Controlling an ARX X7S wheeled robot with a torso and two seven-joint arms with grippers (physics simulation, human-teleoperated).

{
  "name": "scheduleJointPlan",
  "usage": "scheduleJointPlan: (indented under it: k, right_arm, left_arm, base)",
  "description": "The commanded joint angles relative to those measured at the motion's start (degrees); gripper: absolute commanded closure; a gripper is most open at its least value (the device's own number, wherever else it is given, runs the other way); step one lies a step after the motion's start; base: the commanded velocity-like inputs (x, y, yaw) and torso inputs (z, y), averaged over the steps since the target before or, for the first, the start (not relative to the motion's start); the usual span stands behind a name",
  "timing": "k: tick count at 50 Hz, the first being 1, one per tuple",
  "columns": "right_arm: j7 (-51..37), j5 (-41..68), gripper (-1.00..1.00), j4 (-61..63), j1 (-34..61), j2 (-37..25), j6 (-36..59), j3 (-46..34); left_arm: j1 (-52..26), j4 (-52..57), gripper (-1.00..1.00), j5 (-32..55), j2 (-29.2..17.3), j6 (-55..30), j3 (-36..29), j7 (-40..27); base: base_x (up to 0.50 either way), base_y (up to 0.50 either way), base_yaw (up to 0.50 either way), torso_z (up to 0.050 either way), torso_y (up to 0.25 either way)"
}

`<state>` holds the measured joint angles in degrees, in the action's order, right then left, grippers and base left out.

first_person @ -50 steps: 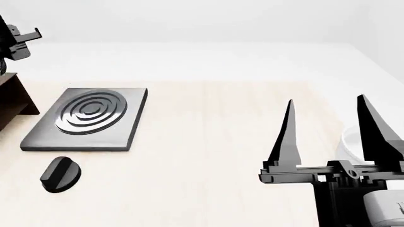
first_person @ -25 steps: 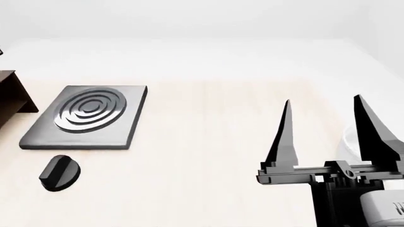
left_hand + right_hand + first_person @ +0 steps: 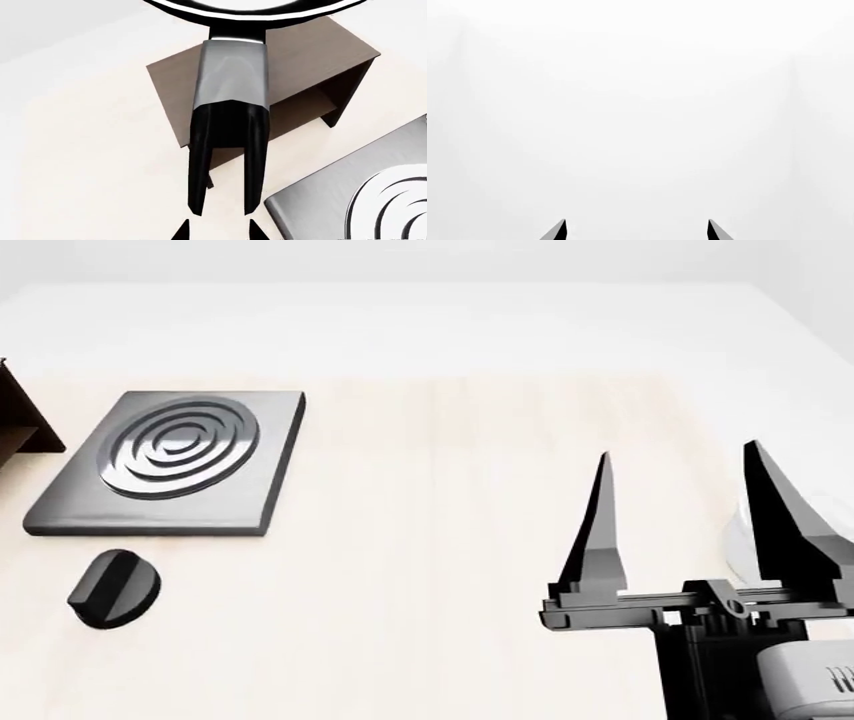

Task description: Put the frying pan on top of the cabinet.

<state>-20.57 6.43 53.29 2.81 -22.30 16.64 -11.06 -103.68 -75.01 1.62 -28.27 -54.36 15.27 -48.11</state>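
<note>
In the left wrist view the frying pan (image 3: 233,75) lies over the flat top of the dark brown cabinet (image 3: 300,50). Its black bowl is cut off at the frame edge and its long grey handle points back toward my left gripper (image 3: 220,231). The left fingertips stand apart just short of the handle's end, with only bare table between them. I cannot tell whether the pan rests on the cabinet. In the head view only a corner of the cabinet (image 3: 20,425) shows at the far left. My right gripper (image 3: 678,452) is open and empty over the table's right side.
A grey square hob with rings (image 3: 167,460) lies left of centre, and its corner shows beside the cabinet in the left wrist view (image 3: 373,200). A black knob (image 3: 114,587) lies in front of it. A white bowl (image 3: 747,535) sits behind the right gripper. The right wrist view shows only white.
The head view has shifted: the hob, knob and cabinet slid left. The left gripper seen at the upper left one second ago has left that view. The right gripper has hardly moved.
</note>
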Motion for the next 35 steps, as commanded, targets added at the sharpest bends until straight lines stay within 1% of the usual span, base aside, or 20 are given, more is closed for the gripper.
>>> scheduleJointPlan:
  k: [1,12,20,21,35]
  right_arm:
    - [-0.30,0.19,-1.00,-0.15,-0.25,-0.28,-0.36,0.01]
    - [-0.48,0.24,-1.00,-0.40,0.07,-0.41,-0.37,-0.35]
    - [-0.72,0.22,-1.00,0.07,0.13,-0.64,0.04,-0.46]
    - [-0.76,0.23,-1.00,0.17,0.23,-0.68,0.25,-0.45]
    - [-0.99,0.31,-1.00,0.22,0.89,-0.89,0.83,-0.92]
  left_arm:
    - [-0.79,0.02,1.00,-1.12,-0.49,1.71,-2.29,-0.70]
    - [-0.88,0.02,1.00,-1.79,-0.31,1.24,-3.16,0.22]
    - [-0.61,0.02,1.00,-1.47,-0.25,1.26,-3.15,0.41]
    - [-0.57,0.02,1.00,-0.91,-0.45,1.24,-1.84,-0.52]
    - [-0.03,0.02,1.00,-1.17,-1.09,1.97,0.28,-0.53]
  base:
    - [0.00,0.00,0.00,0.000,-0.250]
    - [0.00,0.00,0.00,0.000,-0.014]
    - [0.00,0.00,0.00,0.000,-0.228]
    - [0.00,0.00,0.00,0.000,-0.047]
    - [0.00,0.00,0.00,0.000,0.000]
